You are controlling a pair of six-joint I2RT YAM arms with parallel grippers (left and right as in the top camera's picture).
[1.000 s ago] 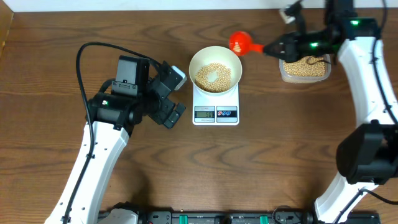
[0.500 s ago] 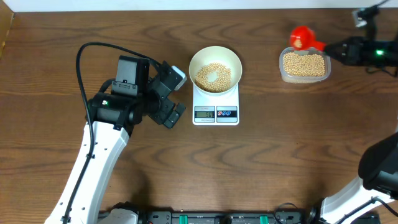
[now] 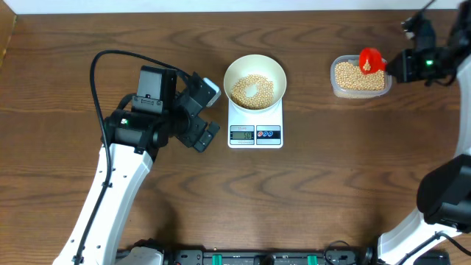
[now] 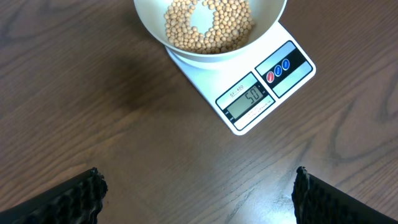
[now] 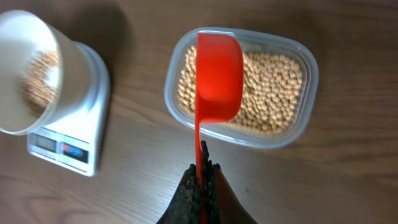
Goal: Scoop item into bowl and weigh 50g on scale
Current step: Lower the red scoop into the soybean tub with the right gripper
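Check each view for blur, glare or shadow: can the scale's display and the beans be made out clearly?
Overhead: evenly lit and sharp, but the scale display is only just big enough to read. Left wrist: crisp, no glare, display legible, with only a faint shadow on the wood beside the bowl. Right wrist: the red scoop and beans are sharp, while the bowl and scale at the left edge look soft.

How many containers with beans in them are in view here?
2. The white bowl sits on the scale at the table's middle. The clear plastic tub stands off to its right, with the red scoop above it. No others show.
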